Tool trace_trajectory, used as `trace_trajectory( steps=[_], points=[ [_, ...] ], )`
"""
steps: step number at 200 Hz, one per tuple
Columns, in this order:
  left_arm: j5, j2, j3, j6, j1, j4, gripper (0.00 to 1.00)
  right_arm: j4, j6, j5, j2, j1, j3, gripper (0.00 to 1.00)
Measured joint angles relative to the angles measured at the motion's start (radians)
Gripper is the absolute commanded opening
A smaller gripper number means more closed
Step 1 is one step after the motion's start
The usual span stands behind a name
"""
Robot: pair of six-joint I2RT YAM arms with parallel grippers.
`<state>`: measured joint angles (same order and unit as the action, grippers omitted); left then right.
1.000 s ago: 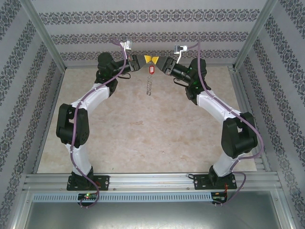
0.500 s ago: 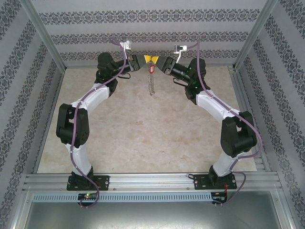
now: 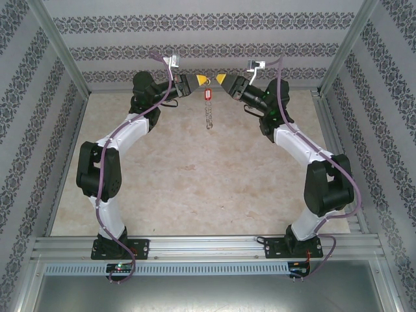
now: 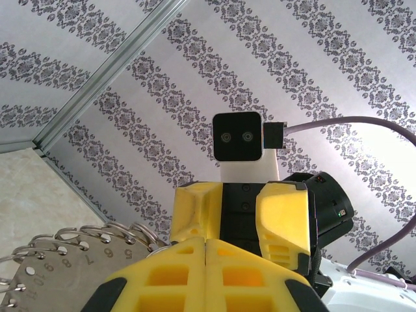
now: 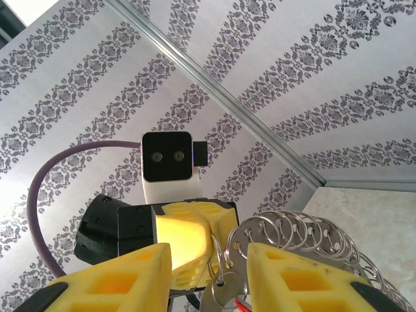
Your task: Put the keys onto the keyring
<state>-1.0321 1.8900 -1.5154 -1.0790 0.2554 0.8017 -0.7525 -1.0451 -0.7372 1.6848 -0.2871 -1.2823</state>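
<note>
Top external, left fingers: the left fingers (image 3: 202, 79) are staying clenched, raised over the far edge of the bench (image 3: 195, 188), and the load is hanging from their tip.
Top external, right fingers: the right fingers (image 3: 221, 79) are facing them tip to tip, near but not touching.
Top external, keyring: the keyring (image 3: 208, 117) is dangling as a silvery string under the left tip.
Top external, key: the red key (image 3: 208, 95) is hanging at the top of that string, just beneath the left tip.
Left wrist, left fingers: the yellow pads (image 4: 185, 260) are pressing flat together, no gap showing.
Left wrist, keyring: a fan of split rings (image 4: 110, 233) and a numbered plate (image 4: 52, 276) are sitting just beside the clenched pads, on the left of the view.
Left wrist, right fingers: they (image 4: 283, 218) are standing released, parted around their dark body, holding nothing.
Right wrist, right fingers: the two pads (image 5: 299, 279) are sitting apart, empty.
Right wrist, keyring: the rings (image 5: 299, 227) are fanning out beyond the gap, right by the left fingers (image 5: 188, 237).
Right wrist, key: a sliver of red (image 5: 239, 303) is peeking out below a silvery piece in the gap.
</note>
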Motion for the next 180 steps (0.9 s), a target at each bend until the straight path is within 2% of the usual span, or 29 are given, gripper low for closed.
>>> trace_trajectory(
  steps=[88, 108, 157, 180],
  points=[
    [-0.003, -0.001, 0.0, 0.0, 0.0, 0.0, 0.0, 0.001, 0.0, -0.004, 0.05, -0.054, -0.051, 0.35],
    [-0.003, -0.001, 0.0, 0.0, 0.0, 0.0, 0.0, 0.005, 0.0, -0.003, 0.054, -0.058, -0.058, 0.28],
    [-0.006, -0.01, 0.0, 0.0, 0.001, 0.001, 0.0, 0.018, 0.003, -0.005, 0.056, -0.057, -0.058, 0.0],
    [-0.006, -0.011, 0.0, 0.0, 0.001, 0.0, 0.0, 0.017, 0.004, -0.008, 0.056, -0.057, -0.058, 0.0]
  ],
)
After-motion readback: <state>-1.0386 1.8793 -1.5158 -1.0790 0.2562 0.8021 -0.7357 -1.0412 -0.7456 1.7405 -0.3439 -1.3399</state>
